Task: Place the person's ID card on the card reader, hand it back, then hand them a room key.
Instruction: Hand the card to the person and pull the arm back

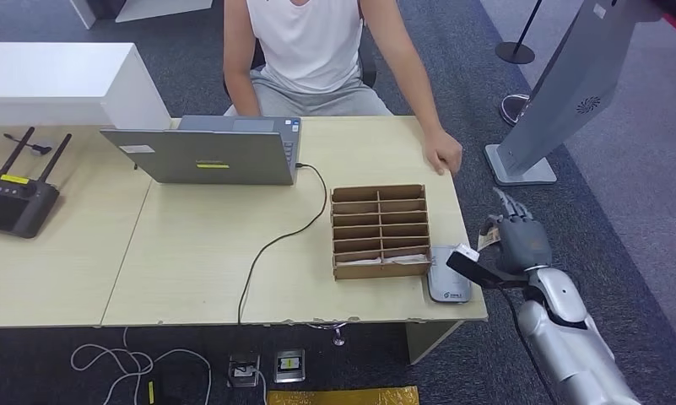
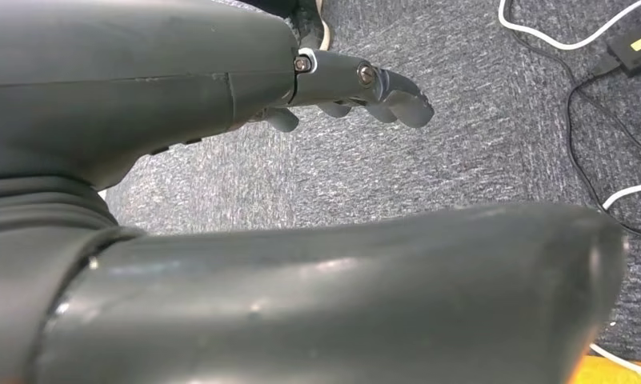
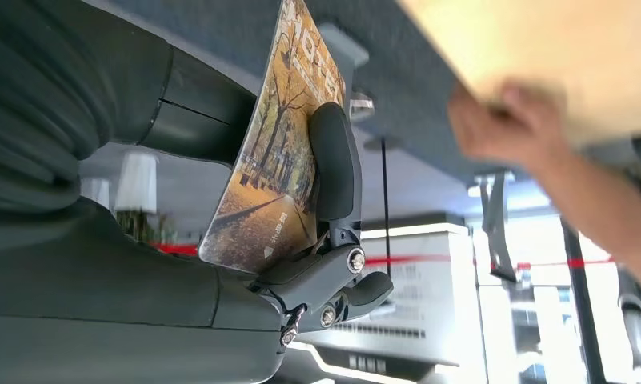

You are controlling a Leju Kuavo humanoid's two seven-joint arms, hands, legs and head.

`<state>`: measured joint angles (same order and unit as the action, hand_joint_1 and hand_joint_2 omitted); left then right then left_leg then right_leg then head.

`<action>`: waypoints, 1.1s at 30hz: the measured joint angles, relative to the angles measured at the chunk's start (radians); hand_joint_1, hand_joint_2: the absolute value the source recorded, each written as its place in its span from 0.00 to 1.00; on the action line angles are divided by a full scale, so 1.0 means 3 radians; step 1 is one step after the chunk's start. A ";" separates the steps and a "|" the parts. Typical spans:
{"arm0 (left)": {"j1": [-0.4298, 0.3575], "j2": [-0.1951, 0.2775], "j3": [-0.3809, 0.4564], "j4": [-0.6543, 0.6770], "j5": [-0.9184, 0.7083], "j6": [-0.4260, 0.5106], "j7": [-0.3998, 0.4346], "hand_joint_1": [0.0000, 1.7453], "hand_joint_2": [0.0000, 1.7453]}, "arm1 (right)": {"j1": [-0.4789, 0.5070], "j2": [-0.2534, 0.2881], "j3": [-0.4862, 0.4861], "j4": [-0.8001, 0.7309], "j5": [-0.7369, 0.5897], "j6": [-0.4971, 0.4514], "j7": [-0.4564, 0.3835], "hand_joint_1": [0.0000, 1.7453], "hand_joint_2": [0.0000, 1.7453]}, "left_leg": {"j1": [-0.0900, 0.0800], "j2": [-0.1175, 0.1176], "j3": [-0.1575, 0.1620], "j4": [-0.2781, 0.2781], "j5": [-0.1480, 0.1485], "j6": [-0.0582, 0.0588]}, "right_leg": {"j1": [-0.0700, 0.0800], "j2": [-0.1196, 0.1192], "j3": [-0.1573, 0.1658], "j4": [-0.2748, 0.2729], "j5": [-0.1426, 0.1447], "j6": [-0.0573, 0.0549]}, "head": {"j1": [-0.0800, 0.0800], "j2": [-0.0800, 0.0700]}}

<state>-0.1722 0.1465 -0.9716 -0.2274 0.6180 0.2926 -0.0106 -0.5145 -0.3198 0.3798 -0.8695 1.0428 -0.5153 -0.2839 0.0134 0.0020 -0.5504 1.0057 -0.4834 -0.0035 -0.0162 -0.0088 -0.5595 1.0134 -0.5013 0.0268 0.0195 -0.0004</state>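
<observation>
My right hand (image 1: 520,240) hovers just past the table's right edge, beside the silver card reader (image 1: 446,277). It holds a card (image 3: 273,152) printed with an autumn tree scene, pinched between thumb and fingers (image 3: 333,160); the card's edge (image 1: 488,240) peeks out by the hand. The person (image 1: 317,42) sits behind the table with a hand (image 1: 443,154) resting on the far right of the tabletop; that hand (image 3: 509,120) looks blurred in the right wrist view. My left hand (image 2: 357,88) hangs over grey carpet with fingers curled and nothing in it.
A cardboard slot organiser (image 1: 380,229) with cards in its front slots stands left of the reader. A laptop (image 1: 208,152) with a black cable (image 1: 271,245), a black remote controller and a grey kiosk stand (image 1: 562,93) on the right floor surround the area.
</observation>
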 joint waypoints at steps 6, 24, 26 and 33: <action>-0.0003 0.0002 -0.0001 0.0001 -0.0042 -0.0001 0.0000 0.00 0.00 | -0.0433 -0.0115 -0.0062 -0.0117 0.0160 0.0067 -0.0018 1.00 1.00 | 0.0000 -0.0001 -0.0005 0.0000 0.0000 0.0000 | 0.0000 -0.0003 -0.0003 0.0001 0.0000 0.0000 | 0.0000 0.0000; -0.0118 -0.0006 -0.0081 0.0000 -0.0240 -0.0051 0.0038 0.00 0.00 | -0.1605 0.0337 0.0041 0.0461 0.0488 0.0092 -0.0221 1.00 1.00 | 0.0003 -0.0009 -0.0017 0.0000 0.0004 -0.0001 | 0.0003 -0.0009 -0.0012 0.0005 -0.0001 -0.0001 | 0.0000 0.0000; -0.0122 -0.0006 -0.0087 0.0000 -0.0259 -0.0060 0.0038 0.00 0.00 | -0.1675 0.0423 0.0065 0.0588 0.0515 0.0136 -0.0209 1.00 1.00 | 0.0003 -0.0009 -0.0018 0.0000 0.0004 -0.0001 | 0.0003 -0.0009 -0.0013 0.0005 -0.0001 -0.0001 | 0.0000 0.0000; -0.0151 -0.0006 -0.0137 0.0000 -0.0323 -0.0084 0.0052 0.00 0.00 | -0.1863 0.0623 0.0127 0.0951 0.0538 0.0250 -0.0138 1.00 1.00 | 0.0002 -0.0011 -0.0020 0.0000 0.0004 -0.0001 | 0.0002 -0.0011 -0.0014 0.0005 -0.0001 -0.0001 | 0.0001 0.0000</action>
<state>-0.2176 0.1446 -1.0127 -0.2274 0.5210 0.2674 0.0050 -1.0733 -0.1330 0.4179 -0.5842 1.2043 -0.4401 -0.3252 0.0140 -0.0012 -0.5563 1.0058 -0.4823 -0.0039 -0.0155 -0.0122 -0.5637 1.0148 -0.5016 0.0266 0.0196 -0.0004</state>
